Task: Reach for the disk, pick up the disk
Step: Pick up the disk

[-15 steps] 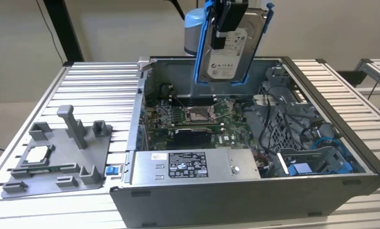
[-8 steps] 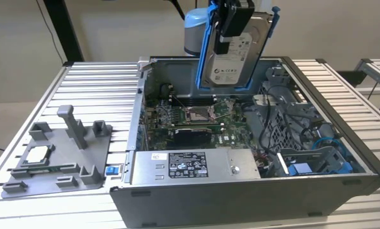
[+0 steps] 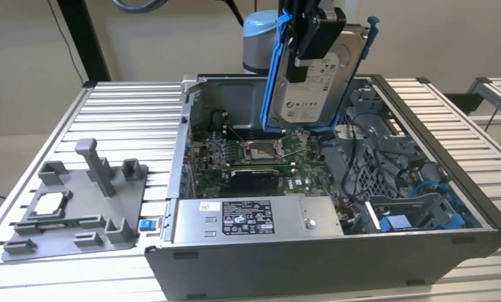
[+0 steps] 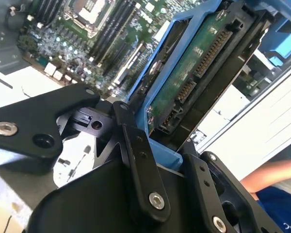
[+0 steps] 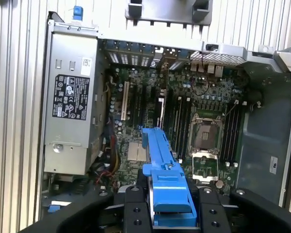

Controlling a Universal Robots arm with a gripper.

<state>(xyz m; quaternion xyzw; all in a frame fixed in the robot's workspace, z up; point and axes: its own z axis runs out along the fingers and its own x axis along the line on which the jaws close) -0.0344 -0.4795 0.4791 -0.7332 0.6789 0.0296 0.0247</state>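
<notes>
Open computer case [image 3: 451, 189] sits on a ribbed metal desk [image 3: 124, 113], its circuit board [image 3: 259, 157] exposed inside. Grey power-supply box [image 3: 259, 217] lies along the case's near wall; loose black cables [image 3: 359, 163] and a metal drive cage [image 3: 418, 211] with blue parts crowd the exterior view's right side of the case. A grey plastic fixture tray [image 3: 74, 207] stands on the desk at the exterior view's left, close beside the case. A person's arm in a blue sleeve [image 4: 276, 187] shows at the edge of the second wrist view. The disk [image 3: 313, 82] hangs upright above the far part of the case, clear of the board, label side facing the exterior camera, blue rails [image 3: 273, 75] along its edges. Gripper [image 3: 317, 31] is clamped on the disk's upper end, black fingers [image 4: 140, 165] pressed against the blue rail; in the second wrist view the disk's green underside and connector [image 4: 203, 63] point down toward the board. In the first wrist view a blue rail [image 5: 160, 160] juts out between the fingers over the board.
</notes>
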